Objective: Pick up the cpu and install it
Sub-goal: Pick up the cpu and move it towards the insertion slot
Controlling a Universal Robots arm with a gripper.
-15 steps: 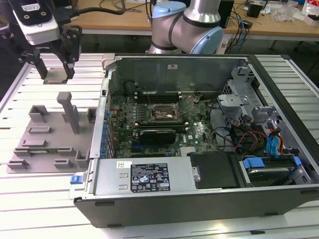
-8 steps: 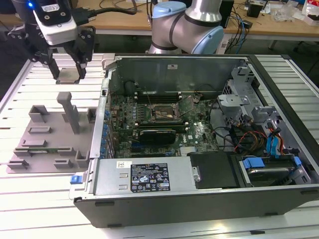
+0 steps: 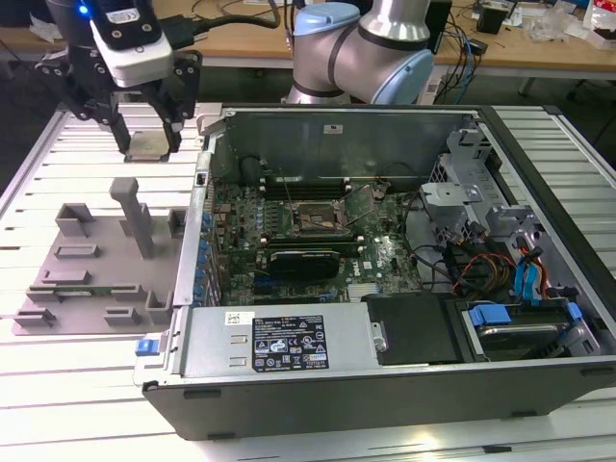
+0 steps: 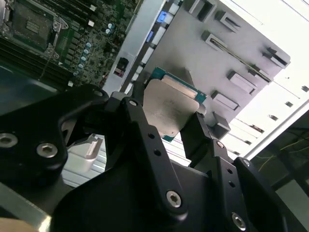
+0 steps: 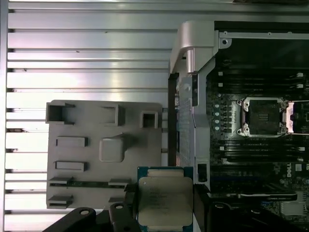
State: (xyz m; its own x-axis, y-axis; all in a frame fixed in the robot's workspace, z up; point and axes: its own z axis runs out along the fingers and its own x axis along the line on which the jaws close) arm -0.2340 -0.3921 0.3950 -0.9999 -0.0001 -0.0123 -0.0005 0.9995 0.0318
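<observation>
**Slatted surface (image 3: 58,404): pincer (image 3: 149,141) holds the cpu (image 3: 152,147) aloft beside the open case (image 3: 404,390)**

Ribbed metal slats form the surface that carries everything in the scene. Above them, at the exterior view's left, the pincer is closed onto the cpu. One black finger (image 4: 194,135) presses on each of two opposite edges, so the chip hangs in the air, clear of the surface. In both wrist views the cpu (image 5: 164,200) shows its silvery top plate with a thin green rim around it.

Near the chip, and lower, a grey tray (image 3: 96,265) lies flat on the slats. It carries raised blocks and shallow pockets, and one upright post. In the first wrist view the held cpu overlaps one edge of this tray (image 5: 96,154).

Just beside the tray, toward the exterior view's right, stands the case with its side open. A green motherboard (image 3: 289,255) lies inside it. The metal-framed socket (image 3: 320,219) in the middle of the board is uncovered and well apart from the chip. Behind the case rises the silver and pale blue arm (image 3: 371,48).
</observation>
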